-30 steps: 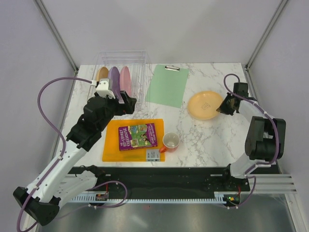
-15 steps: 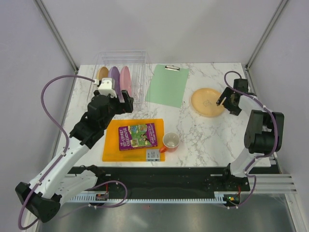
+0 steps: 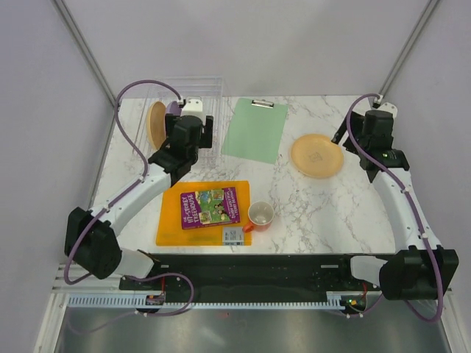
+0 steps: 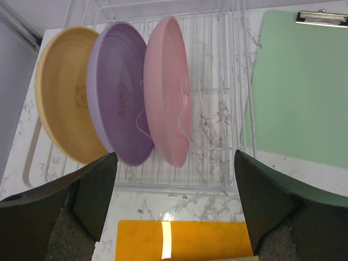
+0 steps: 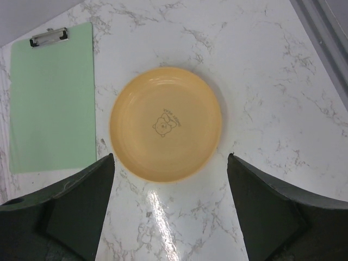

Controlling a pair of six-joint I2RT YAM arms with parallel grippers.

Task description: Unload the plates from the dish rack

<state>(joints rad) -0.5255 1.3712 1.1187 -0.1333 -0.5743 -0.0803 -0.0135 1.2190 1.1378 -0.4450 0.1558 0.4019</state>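
So 3 plates (image 4: pixel 119 92) upright in rack (image 4: pixel 217 136); yellow plate (image 5: pixel 166 124) flat nr clipboard (image 5: pixel 51 98), just set down by right gripper.

A worktop (image 3: pixel 324 213) of white marble veined in grey is shown, enclosed by a plain pale back wall (image 3: pixel 243 37), a left wall (image 3: pixel 37 147) and a right wall (image 3: pixel 441 132) of the same tint. A slanted metal left post (image 3: pixel 85 51) and right post (image 3: pixel 401 51) are seen at the rear corners. The near edge is bounded by a black strip (image 3: pixel 250 268), below which a white slotted duct (image 3: pixel 243 300) and a grey metal sheet (image 3: pixel 257 331) are set. Soft light is cast throughout; a glare patch (image 5: pixel 155 206) is reflected on the marble.
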